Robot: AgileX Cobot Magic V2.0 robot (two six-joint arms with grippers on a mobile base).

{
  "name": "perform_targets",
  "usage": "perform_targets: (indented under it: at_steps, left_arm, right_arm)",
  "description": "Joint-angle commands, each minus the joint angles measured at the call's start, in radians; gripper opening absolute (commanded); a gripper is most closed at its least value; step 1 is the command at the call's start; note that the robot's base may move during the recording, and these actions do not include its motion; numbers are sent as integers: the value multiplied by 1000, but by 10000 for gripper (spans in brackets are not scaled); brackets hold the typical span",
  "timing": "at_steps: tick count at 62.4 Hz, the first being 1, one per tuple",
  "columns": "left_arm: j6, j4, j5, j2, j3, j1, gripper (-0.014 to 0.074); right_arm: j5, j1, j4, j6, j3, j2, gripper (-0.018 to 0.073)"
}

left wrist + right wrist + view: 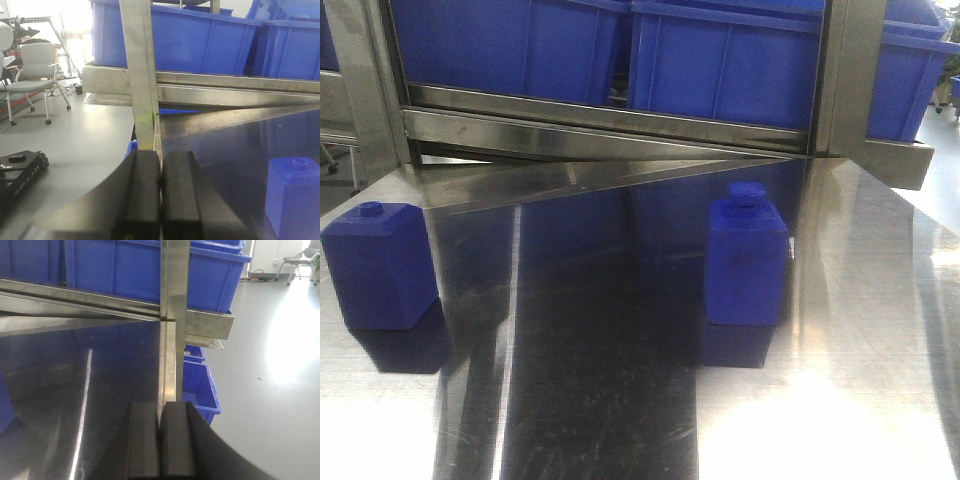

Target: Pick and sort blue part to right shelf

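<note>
Scanning from the left: a squat blue block (380, 265) with a small round knob stands upright at the left edge of the desk (620, 400). It is a distractor, not the target, and it also shows at the right of the left wrist view. The left gripper (161, 197) is closed all the way with nothing in it, hanging over the desk's left edge.

The blue part (747, 255) is taller, with sloped shoulders and a squarish cap. It stands upright right of centre on the desk, well apart from the squat block, untouched, near the front of the right shelf (850, 80). The right gripper (160, 440) is likewise fully closed and empty, over the desk's right edge. I can't tell for sure whether the part shows in its view. Big blue bins (720, 60) sit on the shelf behind the front rail (620, 125).

Judgement: the task is not started, and the step in hand is the reach and pick. The right arm looks the closer one. It should open the gripper wide before coming down and set the jaws on two flat opposite side faces of the square body, below the shoulders. The cap is small and the slopes would let the part slip. The mirror-like desk doubles the part, so aim by the real base, not the reflection. Lift straight up, high enough to clear the rail, before moving over a bin.
</note>
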Motion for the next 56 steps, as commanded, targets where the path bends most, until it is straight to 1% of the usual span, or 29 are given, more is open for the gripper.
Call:
perform_targets:
  at_steps: [1, 25, 35, 41, 49, 56]
  left_arm:
    - [-11, 0, -89, -23, 24, 1, 134]
    - [-11, 0, -89, -23, 24, 1, 134]
    - [-11, 0, -89, -23, 24, 1, 134]
    - [-11, 0, -89, -23, 24, 1, 134]
    - [-11, 0, -89, -23, 24, 1, 134]
    - [-11, 0, -89, -23, 24, 1, 134]
  right_arm:
    - [-86, -4, 0, -10, -24, -21, 50]
    - [-107, -4, 3, -10, -24, -21, 50]
    - [-188, -4, -1, -10, -32, -21, 50]
    - [-147, -4, -37, -10, -78, -4, 50]
    - [-48, -2, -37, -10, -161, 64, 50]
    - [31, -2, -37, -10, -248, 165, 50]
